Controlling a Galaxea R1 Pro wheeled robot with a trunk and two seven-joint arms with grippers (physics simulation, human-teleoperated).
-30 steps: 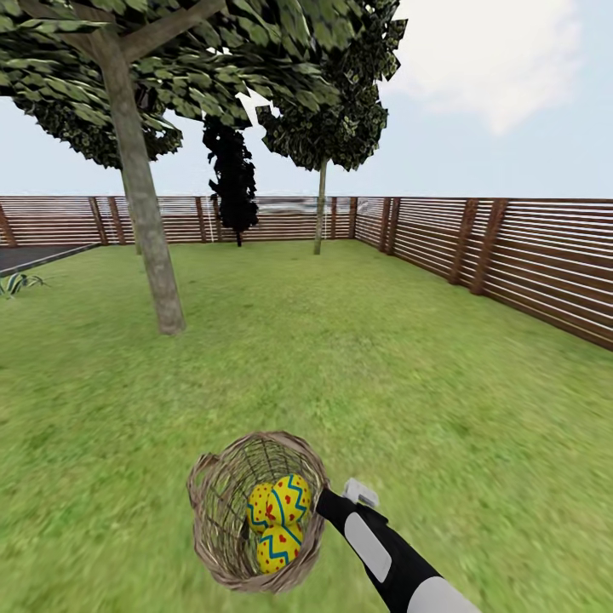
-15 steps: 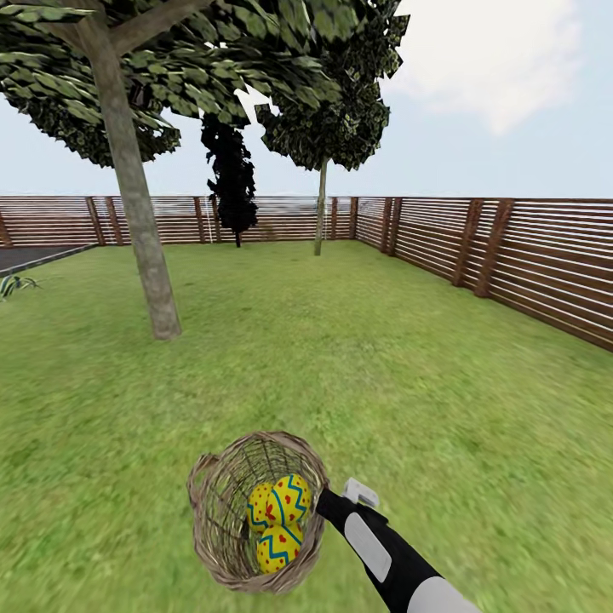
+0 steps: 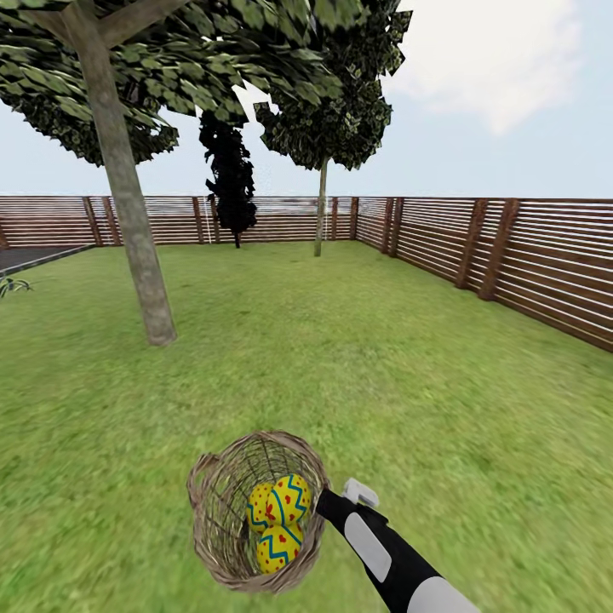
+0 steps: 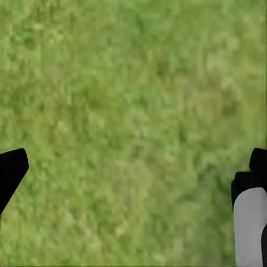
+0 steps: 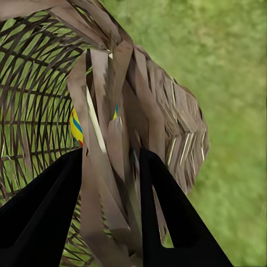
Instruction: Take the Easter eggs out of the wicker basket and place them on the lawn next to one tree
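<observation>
The wicker basket (image 3: 258,511) is seen at the lower centre of the head view, held up above the lawn (image 3: 409,400) by the right gripper (image 3: 322,502), whose black and white arm enters from the lower right corner. In the right wrist view, the two black fingers (image 5: 44,217) are closed to a narrow gap around the basket's braided rim (image 5: 119,156), one finger inside the weave and one outside, both pressed against the twigs. Three Easter eggs (image 3: 277,515) are packed together inside the basket, touching one another; a sliver of yellow and blue shell (image 5: 76,127) is glimpsed through the weave in the right wrist view.

The left gripper (image 4: 130,186) is shown over bare grass (image 4: 133,111), its two fingertips at opposite edges of the frame, one at the left (image 4: 10,172) and one at the right (image 4: 253,214). The jaws are spread wide and nothing is held or touched by them.

In the upper left of the head view a thick grey-brown tree (image 3: 128,204) rises from the lawn, well apart from the basket. A narrow black tree (image 3: 228,174) and a thin-trunked tree (image 3: 322,204) stand farther back near the slatted fence (image 3: 511,255). A dark strip at the left edge is possibly paving (image 3: 34,255), though it is too small to be judged with confidence.
</observation>
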